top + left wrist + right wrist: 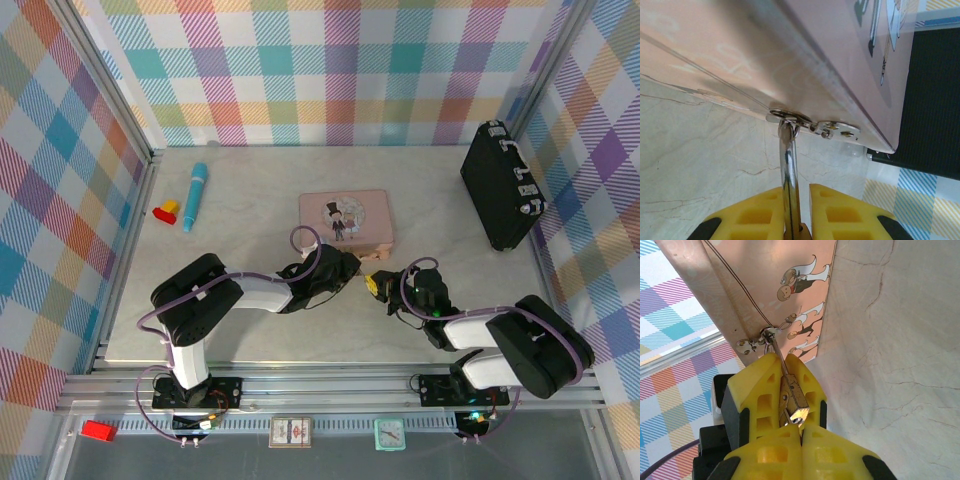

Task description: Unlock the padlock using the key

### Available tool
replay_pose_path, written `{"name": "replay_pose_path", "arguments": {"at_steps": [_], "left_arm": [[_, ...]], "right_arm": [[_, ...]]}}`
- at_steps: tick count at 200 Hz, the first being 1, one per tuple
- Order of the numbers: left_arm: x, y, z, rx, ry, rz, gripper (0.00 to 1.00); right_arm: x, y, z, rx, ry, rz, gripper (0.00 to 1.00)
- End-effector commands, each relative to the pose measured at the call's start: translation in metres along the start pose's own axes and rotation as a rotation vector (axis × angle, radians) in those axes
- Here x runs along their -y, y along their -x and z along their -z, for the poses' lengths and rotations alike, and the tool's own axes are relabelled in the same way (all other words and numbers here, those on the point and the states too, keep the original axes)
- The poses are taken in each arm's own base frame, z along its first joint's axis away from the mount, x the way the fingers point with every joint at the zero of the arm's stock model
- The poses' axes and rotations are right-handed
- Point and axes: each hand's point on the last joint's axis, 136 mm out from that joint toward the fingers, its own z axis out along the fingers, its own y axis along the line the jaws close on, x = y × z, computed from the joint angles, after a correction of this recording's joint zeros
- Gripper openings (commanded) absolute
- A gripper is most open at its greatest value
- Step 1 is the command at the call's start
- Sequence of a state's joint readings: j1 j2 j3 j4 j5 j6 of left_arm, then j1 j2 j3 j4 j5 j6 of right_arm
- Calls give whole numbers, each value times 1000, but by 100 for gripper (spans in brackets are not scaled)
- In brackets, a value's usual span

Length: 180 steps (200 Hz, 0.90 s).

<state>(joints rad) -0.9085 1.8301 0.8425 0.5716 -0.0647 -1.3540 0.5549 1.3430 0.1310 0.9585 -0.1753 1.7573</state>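
Note:
The small brass padlock hangs by its thin shackle from the metal hasp on the pink tin. My left gripper is shut on the padlock, with the brass body deep between its yellow fingers. In the top view that gripper sits at the middle of the tin's near side. My right gripper meets it head-on, fingers pressed together at the padlock's keyhole end. A thin grey sliver of the key shows there; the rest of it is hidden.
A black case stands at the right wall. A blue tube and yellow-and-red blocks lie at the far left. Checked walls close in the marble table on three sides.

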Motion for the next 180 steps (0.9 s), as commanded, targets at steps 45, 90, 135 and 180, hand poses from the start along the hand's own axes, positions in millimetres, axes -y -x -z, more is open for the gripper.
{"name": "replay_pose_path", "arguments": {"at_steps": [45,90,135,180], "left_arm": [[55,-13,2,-40,-160,19,0],[57,-13,2,-40,-165,19,0],[59,-14,2,-38,-166,20,0],[60,-17,2,-44,-170,19,0]], "right_arm": [[-2,-6,9,20,-20,24,0],[-3,-4,17,52,-33,37,0],[-2,-6,11,30,-31,23,0],[-5,-7,7,25,-25,26,0]]}}
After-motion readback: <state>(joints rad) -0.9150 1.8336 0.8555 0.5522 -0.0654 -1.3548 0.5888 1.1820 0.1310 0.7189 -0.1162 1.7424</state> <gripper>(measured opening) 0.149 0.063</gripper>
